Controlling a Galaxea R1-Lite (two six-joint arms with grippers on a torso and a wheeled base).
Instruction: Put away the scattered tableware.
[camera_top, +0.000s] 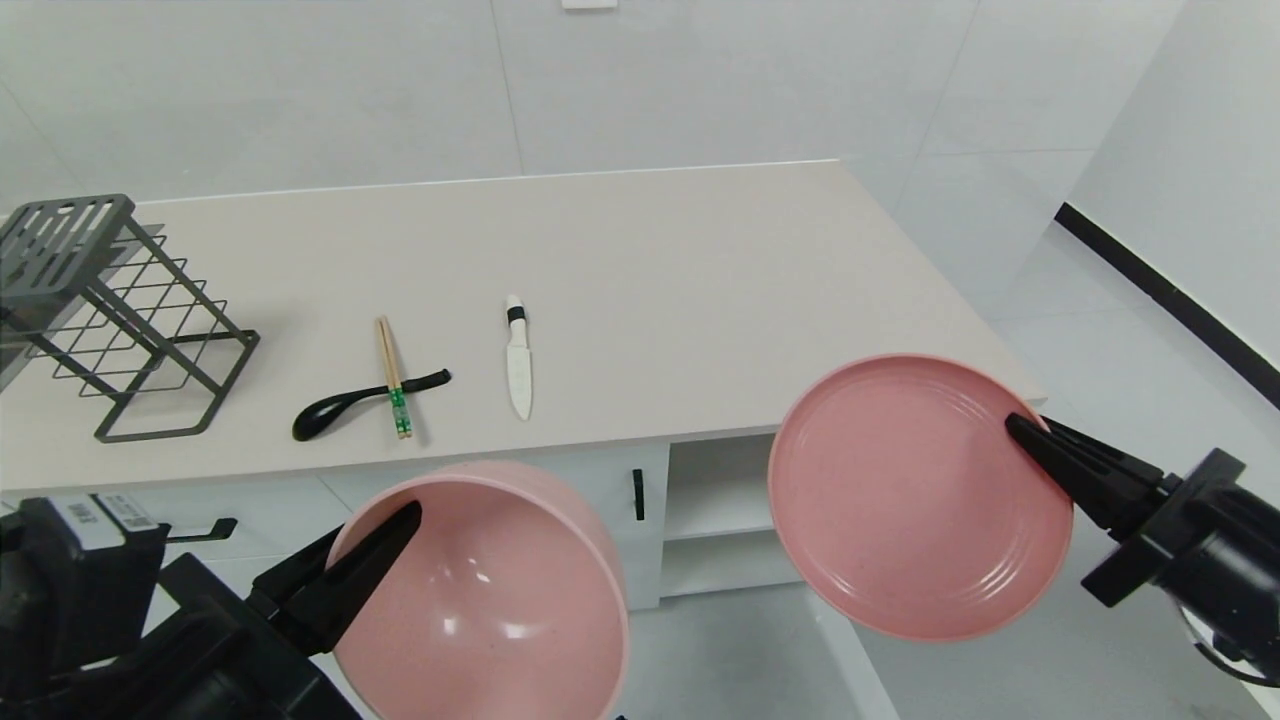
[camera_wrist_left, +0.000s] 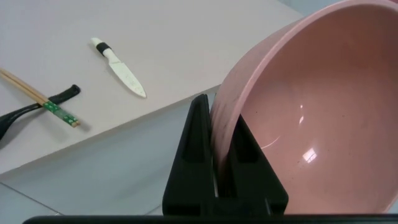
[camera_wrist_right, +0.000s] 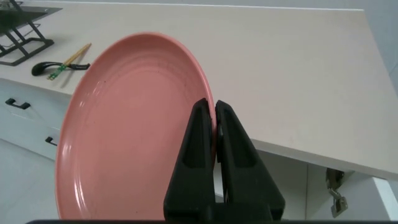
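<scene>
My left gripper (camera_top: 400, 525) is shut on the rim of a pink bowl (camera_top: 500, 600), held in the air in front of the counter's near edge; the rim sits pinched between the fingers (camera_wrist_left: 214, 134) on the bowl (camera_wrist_left: 317, 106). My right gripper (camera_top: 1015, 428) is shut on the rim of a pink plate (camera_top: 915, 495), held off the counter's right front corner; the plate (camera_wrist_right: 130, 124) tilts toward the camera with the gripper (camera_wrist_right: 214, 115) on its edge. On the counter lie a white knife (camera_top: 517, 357), wooden chopsticks (camera_top: 392, 377) and a black spoon (camera_top: 350, 400).
A black wire dish rack (camera_top: 110, 300) stands at the counter's left end. The beige counter (camera_top: 650, 270) has wide bare room in its middle and right. White cabinets with an open shelf (camera_top: 715, 520) sit below the front edge.
</scene>
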